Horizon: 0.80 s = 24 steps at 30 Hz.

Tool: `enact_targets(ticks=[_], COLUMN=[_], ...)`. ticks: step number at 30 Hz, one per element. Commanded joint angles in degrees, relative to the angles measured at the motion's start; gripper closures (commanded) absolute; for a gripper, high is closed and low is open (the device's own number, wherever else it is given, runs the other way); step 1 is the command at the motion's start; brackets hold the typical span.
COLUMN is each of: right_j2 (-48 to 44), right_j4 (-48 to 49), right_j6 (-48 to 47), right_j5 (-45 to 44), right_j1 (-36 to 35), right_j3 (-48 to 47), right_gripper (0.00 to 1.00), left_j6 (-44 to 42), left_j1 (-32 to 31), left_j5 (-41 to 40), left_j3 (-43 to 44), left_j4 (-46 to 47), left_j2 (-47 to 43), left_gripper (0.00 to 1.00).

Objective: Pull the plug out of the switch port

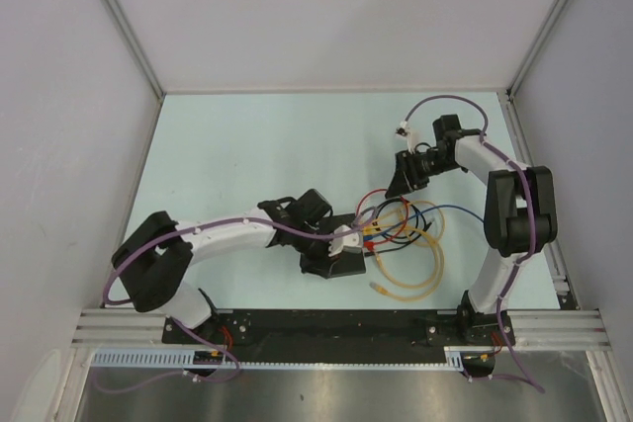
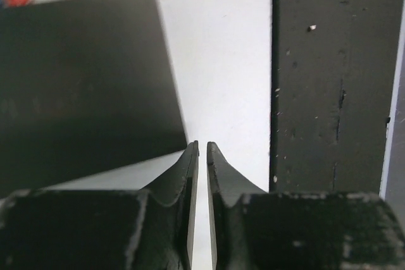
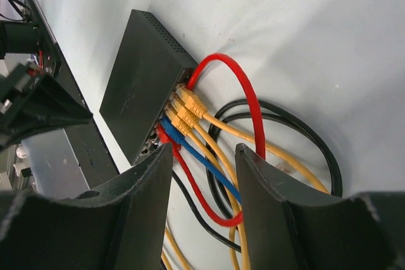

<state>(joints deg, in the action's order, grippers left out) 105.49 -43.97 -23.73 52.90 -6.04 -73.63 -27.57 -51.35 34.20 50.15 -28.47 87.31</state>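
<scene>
The black switch [image 3: 142,80] lies flat on the table, its socket edge facing the cables. Several plugs sit in a row there: yellow plugs [image 3: 190,109], a blue plug [image 3: 169,126] and a red plug [image 3: 163,136]; the same red cable [image 3: 243,86] loops round to the far end of the row. My right gripper [image 3: 204,155] is open and empty, hovering above the plugs and apart from them; it also shows in the top view [image 1: 401,185]. My left gripper [image 2: 202,147] is shut and empty, its tips at the table by the switch's corner [image 2: 82,80]. In the top view it [image 1: 326,264] covers part of the switch [image 1: 354,262].
Red, blue, yellow and black cables [image 1: 406,229] coil on the table right of the switch, with a loose yellow loop [image 1: 410,279] toward the near edge. A black base rail [image 2: 329,74] runs along the near edge. White walls enclose the table.
</scene>
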Motion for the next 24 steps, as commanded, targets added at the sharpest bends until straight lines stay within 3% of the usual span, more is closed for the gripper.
enact_targets(ticks=[1,8,13,19,21,24], right_j2=[1.38,1.29,0.42,-0.38,0.15,0.77], right_j4=[3.97,5.74,4.85,4.07,3.80,3.36], right_j6=[2.54,5.00,4.83,1.50,-1.14,-2.73], right_j5=[0.36,0.01,-2.10,-1.23,-0.27,0.62], right_j1=[-0.72,-0.72,-0.99,-1.34,-2.13,-2.74], right_j3=[-1.79,-1.96,-1.96,-1.96,-1.87,-1.96], right_gripper=[0.51,0.51,0.51,0.50,0.49,0.49], left_j6=[-4.07,-5.39,-3.62,-5.30,-4.77,-5.91], left_j1=[-2.96,-4.89,-4.99,-2.27,-1.65,-0.68], left_j5=[3.42,0.27,-17.56,-24.60,-23.13,-14.43], left_j3=[1.97,1.79,-0.31,-0.50,1.95,7.48], left_j4=[3.42,5.70,10.71,6.07,1.08,-6.75], left_j2=[2.86,4.53,4.02,-0.64,-2.05,-4.42], left_gripper=[0.84,0.84,0.84,0.83,0.77,0.67])
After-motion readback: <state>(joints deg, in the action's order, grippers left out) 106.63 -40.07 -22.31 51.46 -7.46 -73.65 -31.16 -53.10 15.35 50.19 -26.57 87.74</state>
